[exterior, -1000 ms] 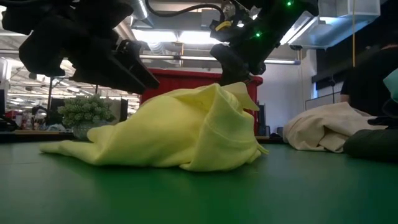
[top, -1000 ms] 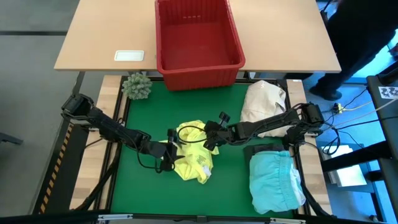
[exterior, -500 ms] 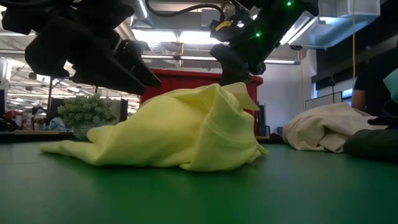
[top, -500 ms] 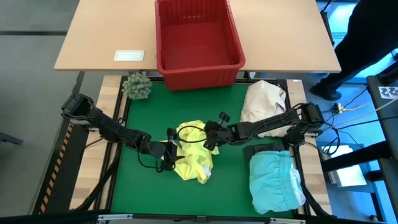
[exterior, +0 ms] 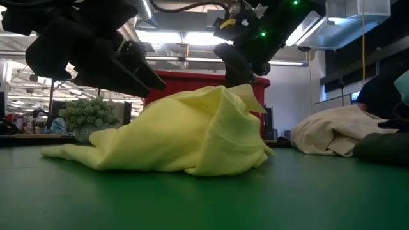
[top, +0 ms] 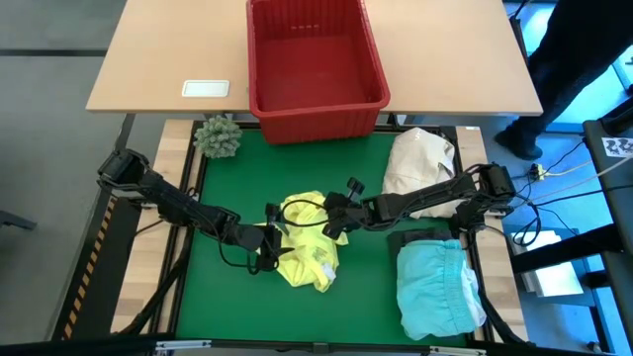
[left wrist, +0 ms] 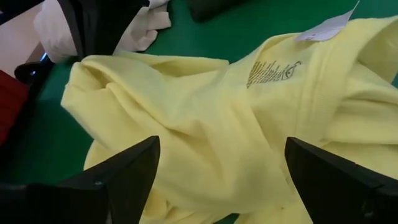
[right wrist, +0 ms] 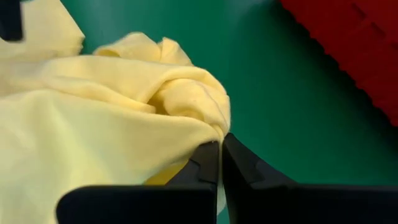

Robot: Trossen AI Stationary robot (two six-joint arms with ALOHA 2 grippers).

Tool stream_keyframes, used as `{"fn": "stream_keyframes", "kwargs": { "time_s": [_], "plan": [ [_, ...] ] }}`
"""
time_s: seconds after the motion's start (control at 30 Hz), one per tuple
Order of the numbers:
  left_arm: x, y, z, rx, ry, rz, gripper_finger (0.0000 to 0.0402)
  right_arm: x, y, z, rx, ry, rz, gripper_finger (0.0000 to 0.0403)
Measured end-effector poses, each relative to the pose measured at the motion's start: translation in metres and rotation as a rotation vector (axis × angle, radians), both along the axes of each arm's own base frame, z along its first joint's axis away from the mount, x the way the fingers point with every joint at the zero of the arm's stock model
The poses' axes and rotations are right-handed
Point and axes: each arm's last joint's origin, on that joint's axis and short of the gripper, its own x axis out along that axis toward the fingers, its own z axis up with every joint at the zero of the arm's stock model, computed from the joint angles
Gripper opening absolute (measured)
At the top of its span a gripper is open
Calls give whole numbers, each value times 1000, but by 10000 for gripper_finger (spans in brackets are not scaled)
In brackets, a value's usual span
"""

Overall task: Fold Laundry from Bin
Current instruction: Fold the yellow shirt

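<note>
The yellow garment (top: 309, 255) lies crumpled in the middle of the green mat (top: 227, 297), its underside on the mat (exterior: 192, 204). My right gripper (top: 332, 222) is shut on it at its far right side. My left gripper (top: 269, 243) stands open just over the garment's left part (left wrist: 205, 124), one finger on either side and apart from the cloth in the low view (exterior: 137, 70). The red bin (top: 315, 59) stands past the mat's far edge, nothing showing inside. A turquoise garment (top: 437, 287) and a dark one (top: 415, 240) lie at the near right. My right gripper pinches a bunched fold at the yellow garment's far right edge (right wrist: 210, 132) between its two shut fingers (right wrist: 239, 168). The fingers come slanting down from the table's right side. The fold is drawn up into a peak (exterior: 246, 92); the remaining cloth lies slack on the mat.
A cream-white cloth bundle (top: 419, 163) sits at the mat's far right, under the right arm. A green spiky ball (top: 218, 136) is at the far left corner. A white card (top: 206, 88) lies on the wooden table. A person (top: 584, 49) stands at the right.
</note>
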Motion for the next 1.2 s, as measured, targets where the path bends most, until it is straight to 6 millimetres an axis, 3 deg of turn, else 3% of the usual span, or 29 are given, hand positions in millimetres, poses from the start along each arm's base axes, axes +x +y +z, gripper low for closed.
{"fn": "stream_keyframes", "kwargs": {
  "time_s": [1.2],
  "plan": [
    [0,0,0,1,0,0,341,5,1,4,-41,-33,59,3]
  ]
}}
